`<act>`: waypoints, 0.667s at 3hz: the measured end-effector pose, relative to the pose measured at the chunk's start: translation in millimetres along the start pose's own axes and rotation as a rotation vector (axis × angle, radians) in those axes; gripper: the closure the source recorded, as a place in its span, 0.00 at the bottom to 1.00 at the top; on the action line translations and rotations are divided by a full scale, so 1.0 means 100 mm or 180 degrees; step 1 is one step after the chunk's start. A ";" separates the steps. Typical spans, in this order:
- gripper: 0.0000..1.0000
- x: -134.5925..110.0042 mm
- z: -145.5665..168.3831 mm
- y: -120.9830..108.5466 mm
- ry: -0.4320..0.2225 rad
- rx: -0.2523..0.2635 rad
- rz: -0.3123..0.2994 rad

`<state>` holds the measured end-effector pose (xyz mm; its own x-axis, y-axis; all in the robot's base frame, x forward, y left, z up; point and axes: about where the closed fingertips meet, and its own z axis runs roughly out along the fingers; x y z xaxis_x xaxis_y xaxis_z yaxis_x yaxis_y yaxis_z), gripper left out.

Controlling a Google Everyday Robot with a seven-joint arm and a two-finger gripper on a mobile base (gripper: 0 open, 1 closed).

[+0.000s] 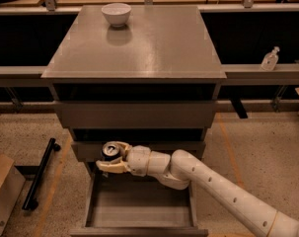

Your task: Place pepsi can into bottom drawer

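The pepsi can (109,150), dark with a silver top, sits upright in my gripper (111,158), which is shut on it. The white arm (213,186) comes in from the lower right. The gripper holds the can in front of the middle drawer's front, above the back left part of the bottom drawer (139,209). The bottom drawer is pulled out and open, its grey tray bare.
A white bowl (116,13) stands at the back of the cabinet top (139,48). The two upper drawers (134,113) are closed. A clear bottle (270,59) stands on the ledge at right. A black bar (39,174) and a cardboard box (1,191) lie on the floor at left.
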<state>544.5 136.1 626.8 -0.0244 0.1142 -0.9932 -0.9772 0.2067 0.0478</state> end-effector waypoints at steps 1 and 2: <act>1.00 0.02 0.01 0.01 -0.0022 -0.0017 0.0048; 1.00 0.04 0.01 0.03 0.0060 0.0061 -0.0077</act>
<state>541.3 138.5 622.7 -0.0051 0.0905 -0.9959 -0.9734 0.2277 0.0257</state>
